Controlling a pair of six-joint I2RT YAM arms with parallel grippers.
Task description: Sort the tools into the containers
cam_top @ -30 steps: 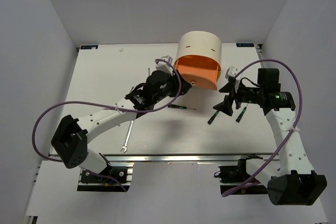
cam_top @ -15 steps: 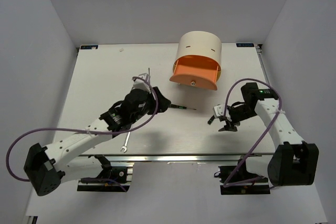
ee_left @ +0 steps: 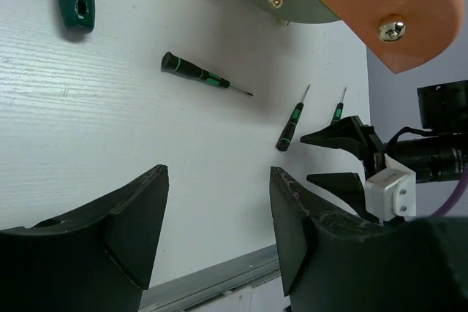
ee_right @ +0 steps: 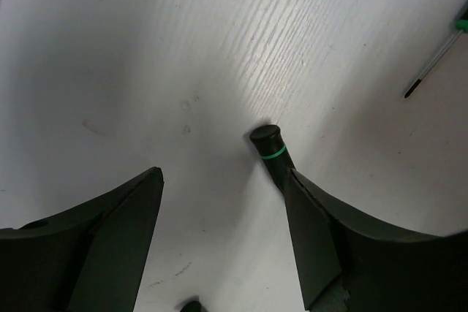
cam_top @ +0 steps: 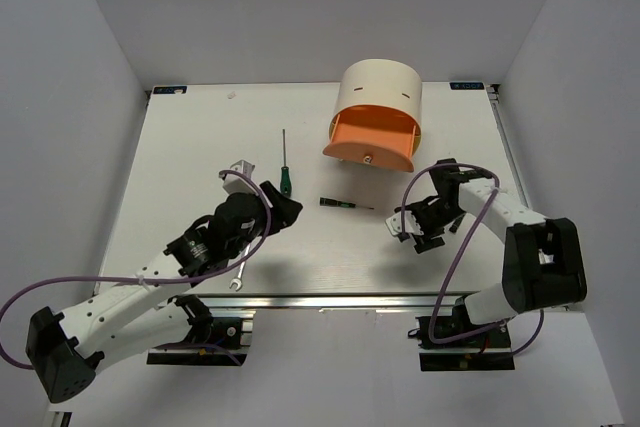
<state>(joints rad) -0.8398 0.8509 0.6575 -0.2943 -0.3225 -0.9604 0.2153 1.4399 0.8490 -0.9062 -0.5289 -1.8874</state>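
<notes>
The left arm has been drawn back from the orange drawer (cam_top: 372,137), which is left pulled out of the cream cabinet (cam_top: 380,82); a green-handled screwdriver (cam_top: 286,181) is now uncovered on the surface (cam_top: 180,147), just left of the drawer; the left end effector (cam_top: 278,211) is seen spread wide with nothing between its fingers, held above bare surface; meanwhile the right arm has been swung in and lowered over the pair of screwdrivers on the right; the opening looks finished and a pick-up is judged to be starting; the right end effector (ee_right: 219,246) is also held well open and nothing is gripped yet; a black handle with a green ring (ee_right: 272,153) is framed between its fingers, close against one of them, though contact cannot be made out; the second screwdriver (ee_left: 337,111) lies just beside it; the slim dark-handled screwdriver (cam_top: 338,203) is left mid-surface, and the wrench (cam_top: 236,283) lies near the front edge, partly hidden by the left arm; no tool can be made out in the drawer.
</notes>
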